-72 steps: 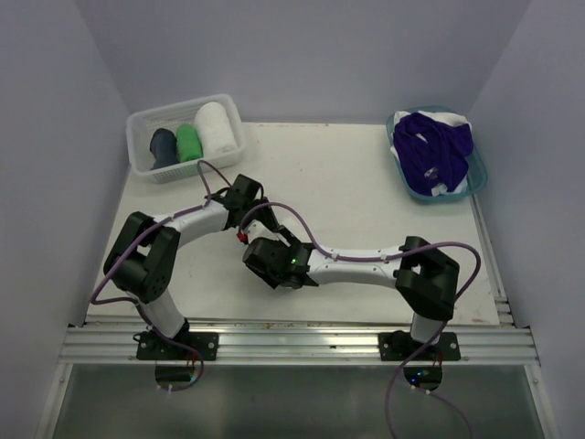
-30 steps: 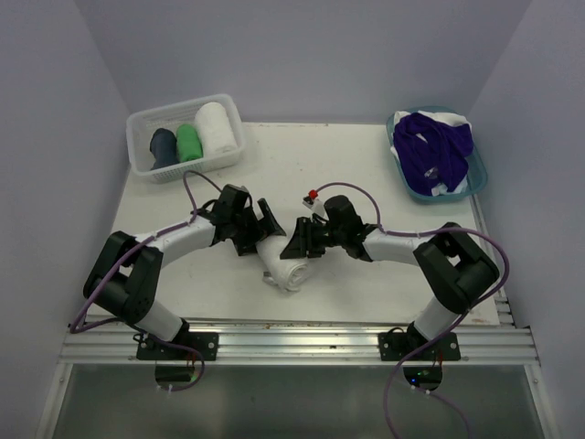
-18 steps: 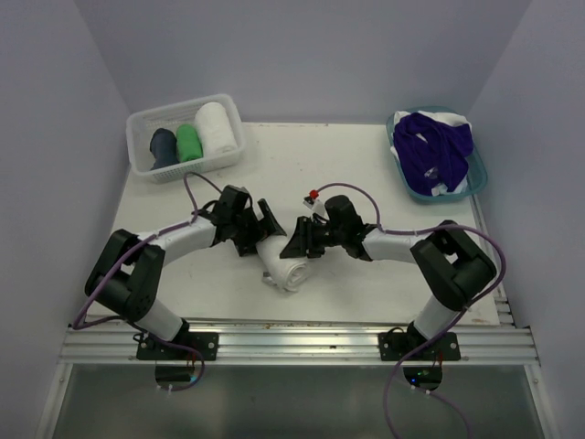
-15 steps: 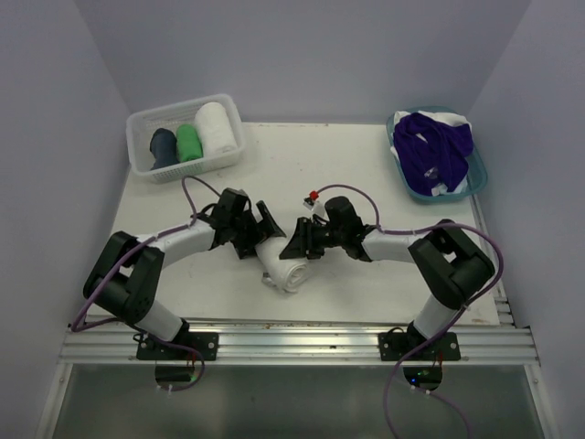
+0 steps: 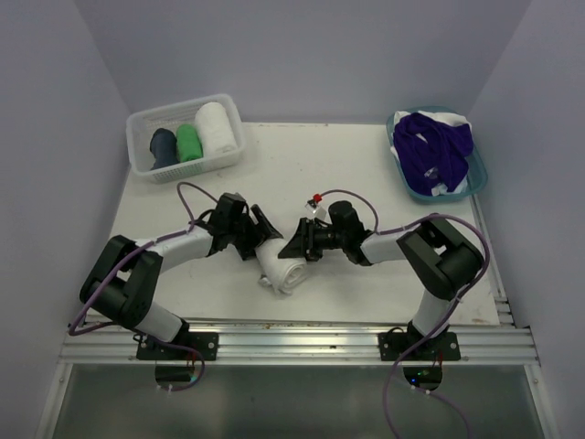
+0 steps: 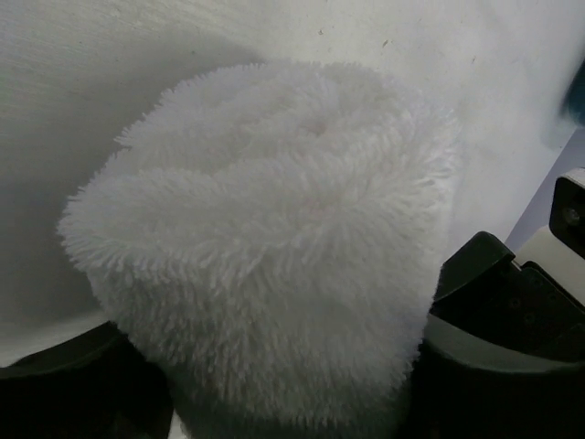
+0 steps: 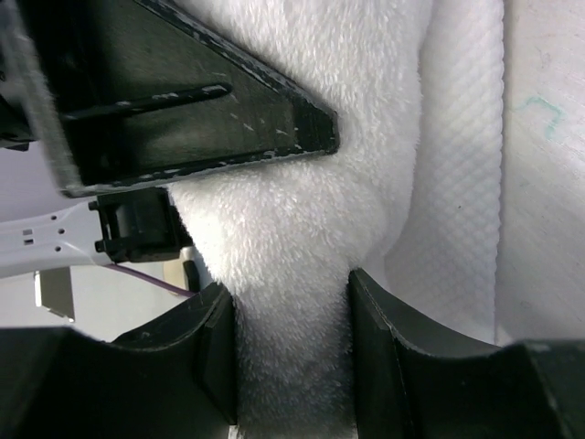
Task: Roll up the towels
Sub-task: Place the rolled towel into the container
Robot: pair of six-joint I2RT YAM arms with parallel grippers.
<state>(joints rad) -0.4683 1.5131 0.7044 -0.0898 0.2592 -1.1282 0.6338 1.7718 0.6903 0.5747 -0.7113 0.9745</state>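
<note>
A white terry towel point(image 5: 280, 268), rolled into a thick cylinder, lies on the table near the front middle. My left gripper point(image 5: 260, 235) straddles its far end from the left. In the left wrist view the fluffy towel roll point(image 6: 274, 229) fills the whole gap of the left gripper point(image 6: 274, 398) and touches both fingers point(image 6: 498, 352). My right gripper point(image 5: 295, 244) comes from the right. In the right wrist view the right gripper point(image 7: 292, 357) is shut on a pinched fold of the towel point(image 7: 302, 183).
A white basket point(image 5: 196, 167) at the back left holds rolled navy point(image 5: 164, 146), green point(image 5: 188, 142) and white point(image 5: 214, 128) towels. A light blue tub point(image 5: 482, 170) at the back right holds loose purple towels point(image 5: 434, 146) over white ones. The left gripper's finger point(image 7: 183, 101) shows in the right wrist view.
Both arms stayed at the roll's far end, one on either side. In the last second the left jaws have narrowed onto the roll, and both grippers and the roll slid slightly nearer.
</note>
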